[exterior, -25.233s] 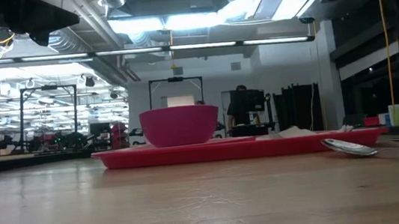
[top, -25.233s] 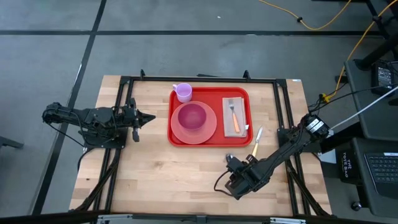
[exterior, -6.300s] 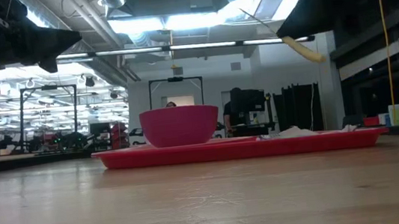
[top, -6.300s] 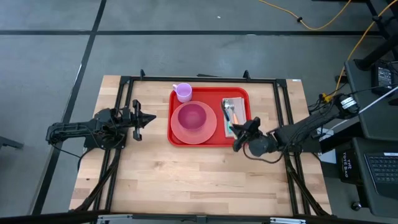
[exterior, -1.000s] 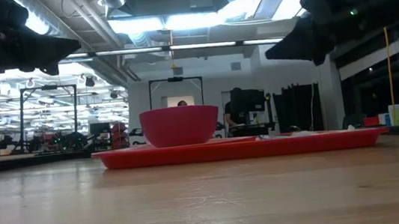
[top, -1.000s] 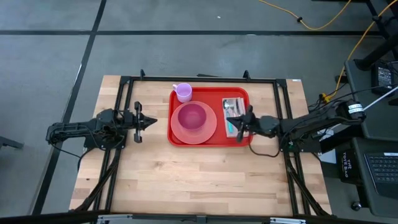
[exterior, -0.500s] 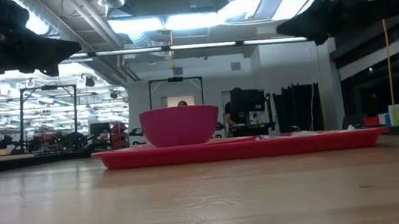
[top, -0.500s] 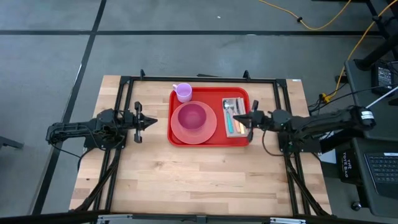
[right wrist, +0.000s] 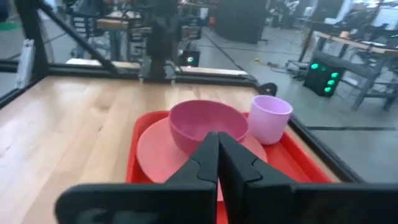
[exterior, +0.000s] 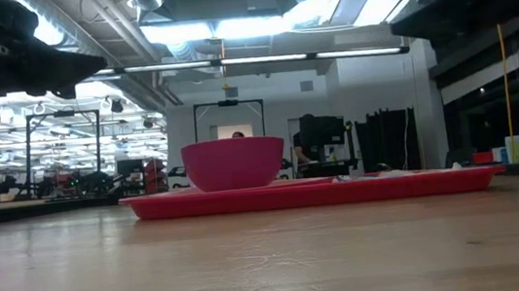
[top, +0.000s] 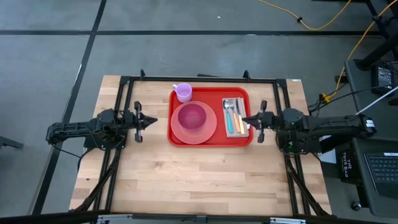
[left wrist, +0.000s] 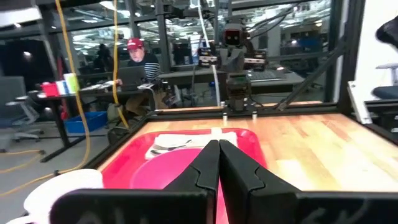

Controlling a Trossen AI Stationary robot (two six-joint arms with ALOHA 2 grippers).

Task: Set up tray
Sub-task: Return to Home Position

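The red tray [top: 210, 134] lies flat at the table's middle far side. On it stand a pink plate [top: 180, 130] carrying a pink bowl [top: 193, 116], a purple cup [top: 183, 92] at its far left corner, and a white napkin [top: 234, 127] with cutlery [top: 232, 115] on its right half. My left gripper [top: 152, 121] is shut and hovers left of the tray, pointing at it. My right gripper [top: 244, 119] is shut and hangs raised over the tray's right rim, pointing left. Neither holds anything.
A black frame [top: 205, 78] runs around the table's far and side edges. Bare wood [top: 199, 180] spreads across the near half. Beyond the far edge are workbenches, and a person in a red cap [left wrist: 135, 53] sits beyond the right edge, toward the far corner.
My right gripper has drawn back toward the table's right edge, from over the napkin to the tray's right rim, staying shut and raised. The cutlery it covered now shows on the napkin.
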